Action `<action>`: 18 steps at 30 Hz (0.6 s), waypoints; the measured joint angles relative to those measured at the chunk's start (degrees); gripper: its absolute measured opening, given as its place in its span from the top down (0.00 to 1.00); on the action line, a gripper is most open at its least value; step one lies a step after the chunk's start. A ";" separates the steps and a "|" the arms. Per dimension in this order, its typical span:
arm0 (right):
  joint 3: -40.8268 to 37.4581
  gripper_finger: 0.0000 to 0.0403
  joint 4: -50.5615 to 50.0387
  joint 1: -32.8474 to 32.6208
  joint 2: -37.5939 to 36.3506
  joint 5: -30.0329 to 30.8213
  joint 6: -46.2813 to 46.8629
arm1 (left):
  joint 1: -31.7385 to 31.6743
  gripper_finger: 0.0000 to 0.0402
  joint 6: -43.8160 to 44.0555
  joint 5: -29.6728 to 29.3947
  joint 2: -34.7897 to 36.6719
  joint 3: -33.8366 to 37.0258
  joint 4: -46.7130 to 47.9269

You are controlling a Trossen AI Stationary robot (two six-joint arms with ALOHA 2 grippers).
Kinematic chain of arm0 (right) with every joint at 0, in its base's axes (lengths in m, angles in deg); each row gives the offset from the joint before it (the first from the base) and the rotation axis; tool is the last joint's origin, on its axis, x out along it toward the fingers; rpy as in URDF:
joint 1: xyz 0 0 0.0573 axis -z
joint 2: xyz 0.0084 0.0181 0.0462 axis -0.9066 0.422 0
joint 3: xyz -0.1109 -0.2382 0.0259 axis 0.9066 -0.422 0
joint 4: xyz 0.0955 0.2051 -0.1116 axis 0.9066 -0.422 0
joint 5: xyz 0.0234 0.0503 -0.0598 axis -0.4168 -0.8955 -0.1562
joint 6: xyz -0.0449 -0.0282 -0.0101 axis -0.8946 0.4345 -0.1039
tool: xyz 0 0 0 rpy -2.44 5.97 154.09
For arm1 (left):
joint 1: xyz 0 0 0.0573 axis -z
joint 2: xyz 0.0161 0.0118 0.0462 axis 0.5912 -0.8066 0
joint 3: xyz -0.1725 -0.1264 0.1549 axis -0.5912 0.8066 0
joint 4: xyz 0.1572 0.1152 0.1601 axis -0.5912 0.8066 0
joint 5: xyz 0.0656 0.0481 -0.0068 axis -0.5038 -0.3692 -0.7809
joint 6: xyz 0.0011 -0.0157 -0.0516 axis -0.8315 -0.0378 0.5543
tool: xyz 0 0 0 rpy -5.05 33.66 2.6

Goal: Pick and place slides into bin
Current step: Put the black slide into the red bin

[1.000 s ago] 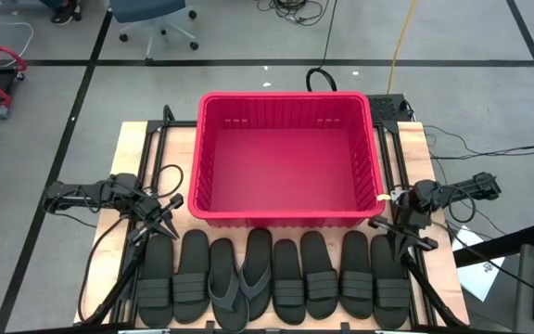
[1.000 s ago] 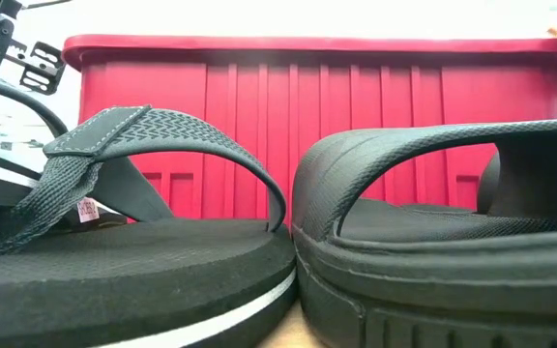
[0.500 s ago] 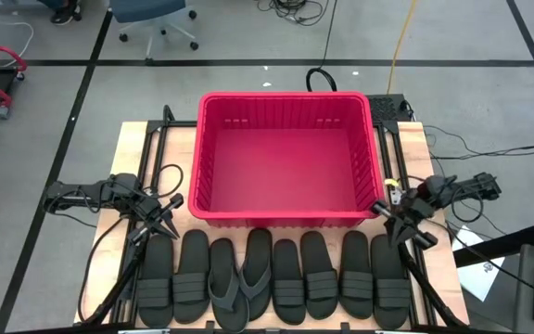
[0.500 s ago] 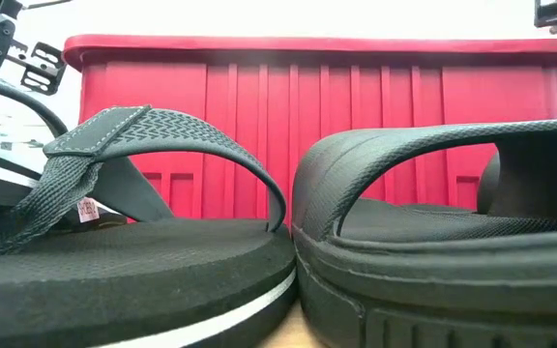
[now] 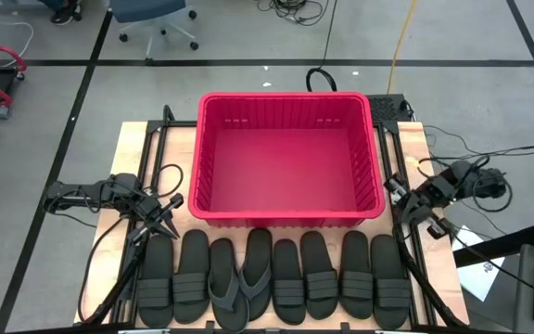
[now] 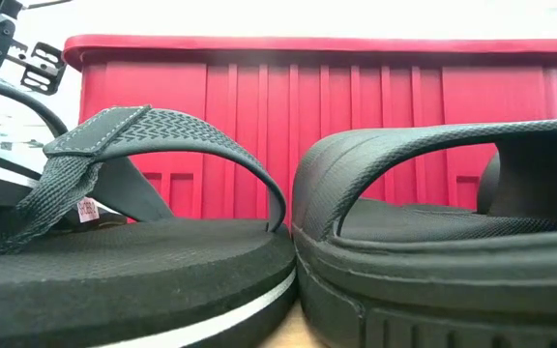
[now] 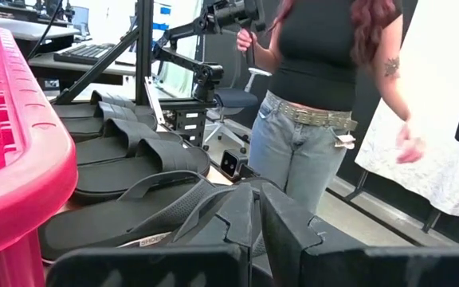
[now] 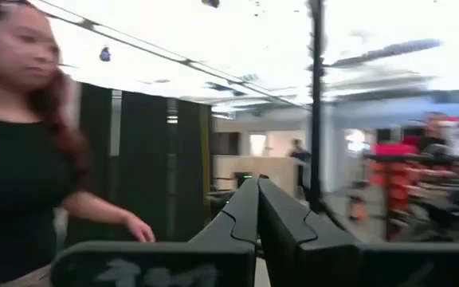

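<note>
Several black slides (image 5: 272, 278) lie side by side on their soles in a row along the table's near edge; two in the middle (image 5: 239, 278) have thong straps. The low view shows a thong sandal (image 6: 133, 261) and a slide (image 6: 443, 242) up close. The empty red bin (image 5: 286, 158) stands on the table behind them. My left gripper (image 5: 167, 227) is shut and empty, low over the far end of the leftmost slides (image 7: 134, 159). My right gripper (image 5: 413, 206) is shut and empty, raised beside the bin's near right corner, its fingers (image 8: 277, 215) tipped up toward the room.
A person (image 7: 317, 96) stands off the table's near side, toward the right, and also shows in the right wrist view (image 8: 22, 143). Black frame rails (image 5: 156, 139) and cables (image 5: 109, 250) run along both sides of the table. The bin's wall (image 6: 317, 116) rises just behind the slides.
My right gripper has risen from over the rightmost slides, gone toward the table's far right and tipped upward; it has left the low view's top edge. It has stayed shut. The slides and the bin have not moved.
</note>
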 joint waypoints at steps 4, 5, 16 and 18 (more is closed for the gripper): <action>5.63 1.00 -4.29 0.00 2.44 6.84 -2.01 | 0.00 0.94 0.02 0.00 -0.01 -0.01 0.00; 6.97 1.00 -5.25 0.00 3.15 8.23 -3.13 | 0.01 0.94 0.00 0.00 -0.01 0.00 0.00; 23.44 1.00 -24.17 0.00 13.40 23.90 -8.60 | 0.01 0.94 0.01 0.00 -0.01 -0.01 0.00; 26.24 1.00 -27.23 0.00 15.82 26.74 -8.68 | 0.00 0.94 0.00 0.00 -0.01 -0.01 0.00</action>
